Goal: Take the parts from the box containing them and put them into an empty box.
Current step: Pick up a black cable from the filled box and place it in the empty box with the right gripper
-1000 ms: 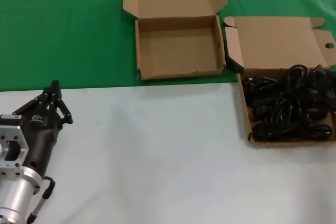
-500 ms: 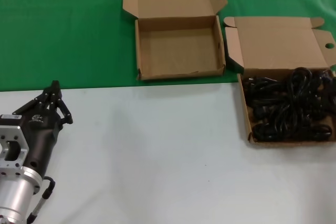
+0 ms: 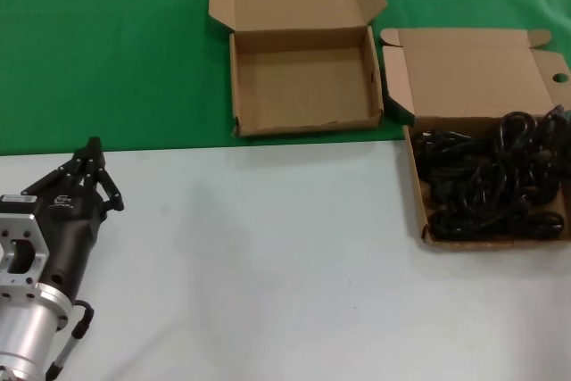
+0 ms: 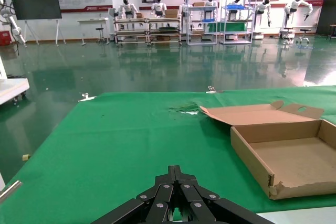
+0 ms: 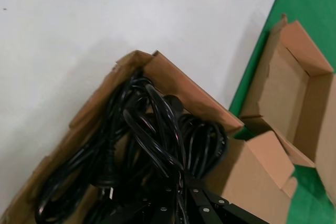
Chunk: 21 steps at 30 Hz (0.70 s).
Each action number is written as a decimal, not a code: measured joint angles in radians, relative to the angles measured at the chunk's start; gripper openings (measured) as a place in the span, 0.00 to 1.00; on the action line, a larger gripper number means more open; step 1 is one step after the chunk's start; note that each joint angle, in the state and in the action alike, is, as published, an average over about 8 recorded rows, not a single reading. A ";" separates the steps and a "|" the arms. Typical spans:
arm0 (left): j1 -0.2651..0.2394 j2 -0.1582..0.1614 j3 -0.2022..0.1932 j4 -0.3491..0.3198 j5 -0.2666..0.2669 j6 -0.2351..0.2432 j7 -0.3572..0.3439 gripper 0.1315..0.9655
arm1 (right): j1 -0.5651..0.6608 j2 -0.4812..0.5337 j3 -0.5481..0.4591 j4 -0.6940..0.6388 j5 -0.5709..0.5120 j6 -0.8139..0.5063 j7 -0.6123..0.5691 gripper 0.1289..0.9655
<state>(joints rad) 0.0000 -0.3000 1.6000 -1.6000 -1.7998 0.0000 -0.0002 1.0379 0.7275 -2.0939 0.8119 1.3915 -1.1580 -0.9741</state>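
Right gripper [image 5: 181,195] pinching power cords [image 3: 489,176]; left gripper [image 3: 89,162] parked, fingers pressed together, boxes off to the right.

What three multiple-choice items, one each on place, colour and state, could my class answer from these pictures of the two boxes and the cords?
1. Where does the left gripper sit?
A. Over the white tabletop, away from both boxes
B. Inside the empty box
C. Above the cords

2. What colour is the cloth under the empty box?
A. Blue
B. Green
C. Red

3. What is the state of the empty box?
A. Taped shut
B. Open and full of cords
C. Open with nothing inside

Answers:
1. A: the head view shows it low at the robot's left, above the white surface.
2. B: green surrounds that box.
3. C: its lid is folded back and its floor is bare; the black cords fill the other box.
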 joint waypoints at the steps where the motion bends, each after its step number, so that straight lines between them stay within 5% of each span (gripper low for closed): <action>1: 0.000 0.000 0.000 0.000 0.000 0.000 0.000 0.01 | 0.003 0.002 0.000 0.004 -0.001 0.000 0.006 0.02; 21: 0.000 0.000 0.000 0.000 0.000 0.000 -0.001 0.01 | 0.040 0.011 0.014 0.224 -0.030 -0.009 0.327 0.02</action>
<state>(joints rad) 0.0000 -0.3001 1.6001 -1.6000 -1.7993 0.0000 -0.0008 1.0777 0.7386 -2.0796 1.0361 1.3610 -1.1673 -0.6470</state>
